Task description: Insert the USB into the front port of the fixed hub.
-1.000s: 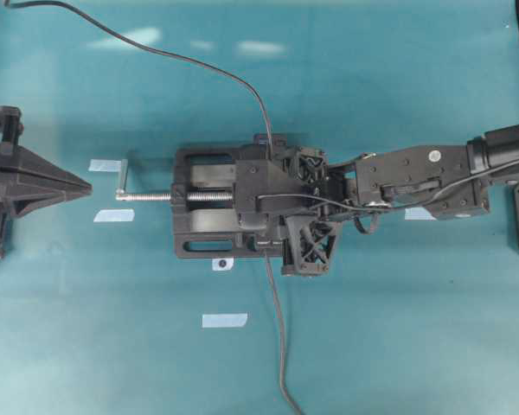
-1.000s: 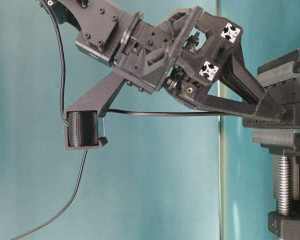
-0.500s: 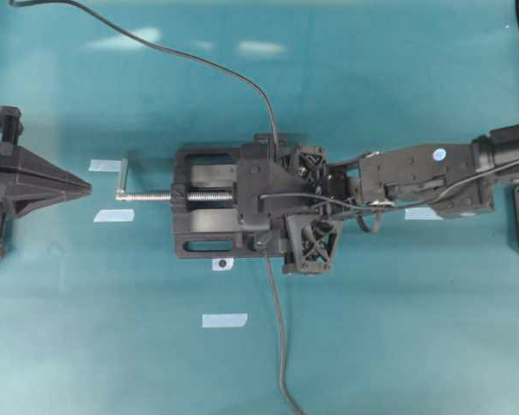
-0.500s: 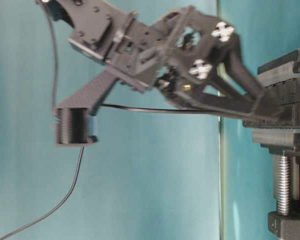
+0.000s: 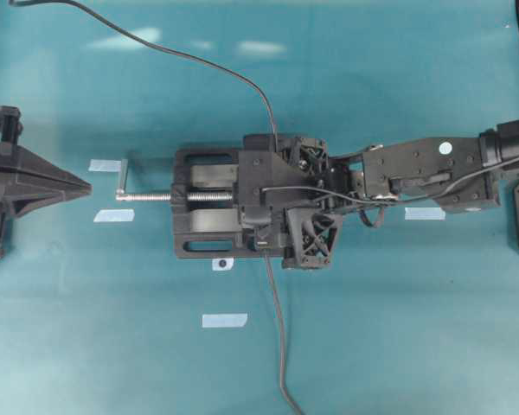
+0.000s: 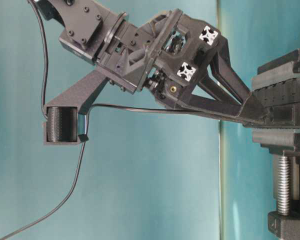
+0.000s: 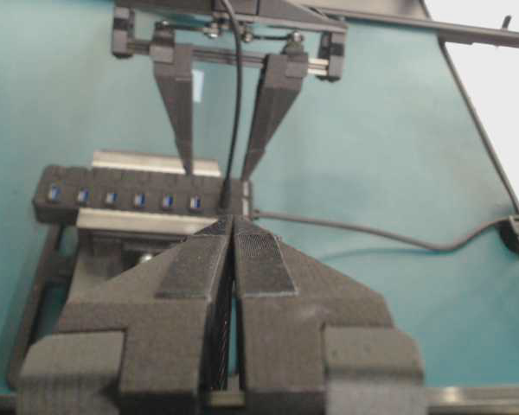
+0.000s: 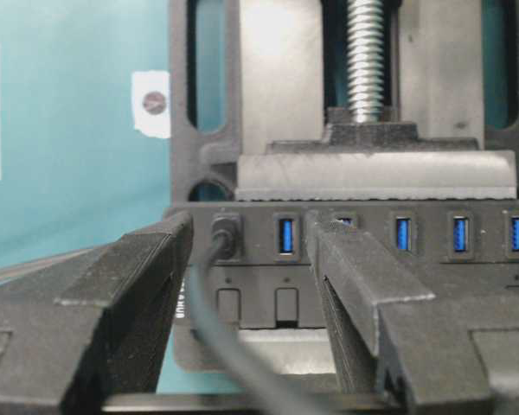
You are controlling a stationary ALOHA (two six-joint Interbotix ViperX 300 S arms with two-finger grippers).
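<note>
Small black rectangular USB plug (image 8: 226, 235) with thin dark-grey cable (image 8: 209, 316): seated in end socket of long narrow black hub (image 8: 398, 235) with blue sockets. Hub clamped in bulky black vise (image 5: 209, 216) on teal table (image 5: 112, 328), presumably to resist insertion force. Right claw (image 8: 246, 251): spread apart either side of plug, gripping nothing. Left claw (image 7: 233, 259): pads pressed together, empty, parked well apart.

**Off-task items on the worktop**

You have a black vise (image 5: 209, 213) at the worktop's middle, its silver screw crank (image 5: 138, 194) pointing toward the left edge. Pale tape strips (image 5: 224, 320) lie scattered on the teal worktop (image 5: 398, 328) around it.
</note>
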